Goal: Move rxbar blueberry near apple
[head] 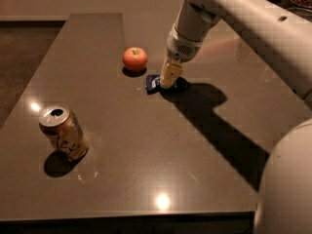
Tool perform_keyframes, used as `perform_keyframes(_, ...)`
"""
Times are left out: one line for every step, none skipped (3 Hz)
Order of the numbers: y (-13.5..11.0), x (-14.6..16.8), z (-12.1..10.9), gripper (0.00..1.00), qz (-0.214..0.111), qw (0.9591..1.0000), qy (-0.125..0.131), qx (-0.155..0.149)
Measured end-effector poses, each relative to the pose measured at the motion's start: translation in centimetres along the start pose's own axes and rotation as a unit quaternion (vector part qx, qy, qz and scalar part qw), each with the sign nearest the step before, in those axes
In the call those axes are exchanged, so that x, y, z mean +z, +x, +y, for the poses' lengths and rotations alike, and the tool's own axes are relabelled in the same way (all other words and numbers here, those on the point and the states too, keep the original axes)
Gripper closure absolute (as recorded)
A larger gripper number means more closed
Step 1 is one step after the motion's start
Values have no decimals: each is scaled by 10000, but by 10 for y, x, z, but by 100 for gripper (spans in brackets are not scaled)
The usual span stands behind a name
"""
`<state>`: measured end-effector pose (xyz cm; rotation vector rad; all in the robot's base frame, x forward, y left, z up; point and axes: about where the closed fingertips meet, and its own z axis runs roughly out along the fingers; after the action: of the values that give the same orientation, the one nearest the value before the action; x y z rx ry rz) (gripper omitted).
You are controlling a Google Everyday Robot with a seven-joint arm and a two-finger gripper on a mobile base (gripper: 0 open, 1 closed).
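Observation:
The rxbar blueberry (153, 84), a dark blue wrapper with white lettering, lies low at the table surface just right of the apple (134, 59), a small reddish-orange fruit with a greenish dimple. My gripper (169, 78) comes down from the upper right and is opening at the bar's right part, hiding most of it. Only the bar's left end and a bit of its right edge show. A small gap separates the bar from the apple.
A gold drink can (62, 132) stands upright at the front left of the dark table (146, 169). My white arm (243, 23) crosses the upper right and casts a long shadow on the table's right side. The table's front edge is near.

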<state>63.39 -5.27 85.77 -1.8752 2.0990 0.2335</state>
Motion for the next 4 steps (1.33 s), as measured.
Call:
perform_keyframes(0, -1, -14, 63, 24, 9999, 108, 130)
perform_keyframes(-1, 1, -15, 40, 24, 9998, 115, 141)
perform_keyframes(-2, 3, -16, 16, 24, 9998, 105, 137)
perform_keyframes(-2, 6, -16, 0, 23, 9999, 95, 133)
